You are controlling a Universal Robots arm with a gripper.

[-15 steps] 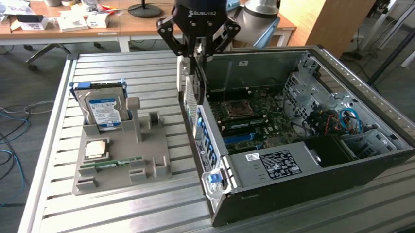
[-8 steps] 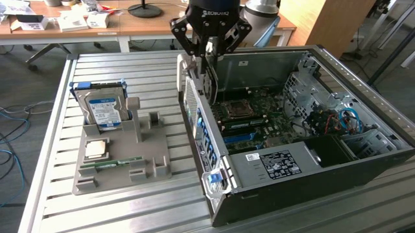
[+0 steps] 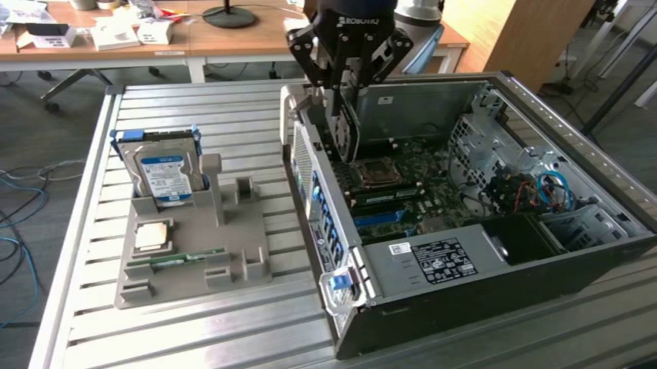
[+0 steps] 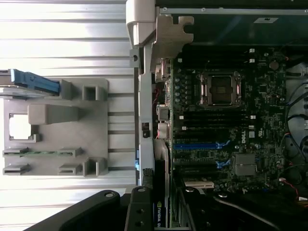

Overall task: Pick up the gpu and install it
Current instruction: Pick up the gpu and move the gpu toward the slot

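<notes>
A robot arm's gripper [image 3: 344, 94], its black housing marked "ROBOTIQ", is clamped on a graphics card [image 3: 345, 132] and holds it on edge above an open computer case [image 3: 575, 257] lying on its side. The card hangs just inside the case's rear panel, over the motherboard [image 4: 262, 103] and near the square processor socket [image 4: 221, 89]; whether it touches the board cannot be told. In the wrist view, a label on the card between the black fingers [image 4: 139, 211] reads "NVIDIA", followed by letters that are cut off, and a Dell logo [image 4: 253, 131] is printed on the motherboard beside the blue expansion slots [image 4: 199, 145]. A white sticker [image 3: 441, 259] on the power supply carries print too small to read, and blue cables [image 3: 555, 189] loop at the far side of the case.

On the slatted metal table [image 3: 165, 104], at the exterior view's left of the case, a grey holder [image 3: 241, 257] carries a hard drive [image 3: 165, 175] standing upright with a blue-and-white label, a processor chip [image 3: 154, 234] lying flat and a thin green memory stick [image 3: 190, 260] on its edge. A wooden desk [image 3: 236, 38] with small white boxes stands behind.
</notes>
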